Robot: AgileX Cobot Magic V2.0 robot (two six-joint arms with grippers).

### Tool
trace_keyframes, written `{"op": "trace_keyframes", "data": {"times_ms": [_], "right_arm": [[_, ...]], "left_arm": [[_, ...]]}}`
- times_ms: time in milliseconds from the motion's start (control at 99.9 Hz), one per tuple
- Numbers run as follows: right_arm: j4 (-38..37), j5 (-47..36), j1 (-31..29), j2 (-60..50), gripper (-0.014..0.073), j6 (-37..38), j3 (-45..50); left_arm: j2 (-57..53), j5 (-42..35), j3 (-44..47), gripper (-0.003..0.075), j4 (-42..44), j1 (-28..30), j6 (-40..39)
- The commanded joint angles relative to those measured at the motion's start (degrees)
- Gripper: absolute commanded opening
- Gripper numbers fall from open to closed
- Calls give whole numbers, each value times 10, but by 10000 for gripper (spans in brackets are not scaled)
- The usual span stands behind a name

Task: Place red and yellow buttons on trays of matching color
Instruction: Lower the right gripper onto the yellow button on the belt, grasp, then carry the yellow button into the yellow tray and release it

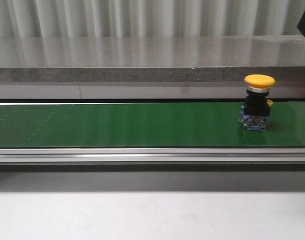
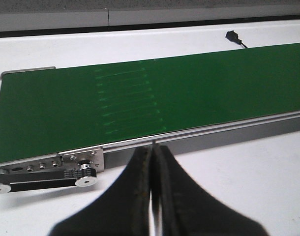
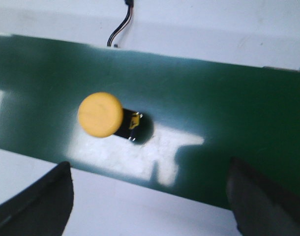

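Nearest, the left gripper [image 2: 152, 189], jaws pressed together and empty, hangs before the conveyor belt's [image 1: 117, 125] end. Farther along, the right gripper [image 3: 150, 196] hangs spread wide over the upright yellow button [image 1: 258, 102] on the belt; right arm nearer.
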Motion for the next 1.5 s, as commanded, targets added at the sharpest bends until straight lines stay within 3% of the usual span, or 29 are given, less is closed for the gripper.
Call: {"op": "trace_keyframes", "data": {"times_ms": [0, 210, 630, 720, 891, 961, 1171, 1351, 1491], "right_arm": [[13, 13, 9, 0, 628, -20, -28], [15, 44, 22, 39, 626, -45, -38], [15, -27, 26, 126, 621, -78, -38], [0, -50, 26, 140, 561, -79, -38], [-4, -46, 26, 150, 247, -79, -38], [-4, -46, 26, 150, 170, -79, -38], [-4, -55, 21, 121, 154, -56, -38], [-12, -56, -14, 73, 154, 22, -35], [-60, -60, -62, 35, 154, 88, -18]], "left_arm": [[3, -38, -15, -20, -13, -5, -1], [3, -38, -15, -20, -13, -5, -1], [3, -38, -15, -20, -13, -5, -1], [3, -38, -15, -20, -13, -5, -1], [3, -38, -15, -20, -13, -5, -1], [3, -38, -15, -20, -13, -5, -1], [3, -38, -15, -20, -13, -5, -1], [3, -38, -15, -20, -13, -5, -1], [3, -38, -15, -20, -13, -5, -1]]}}
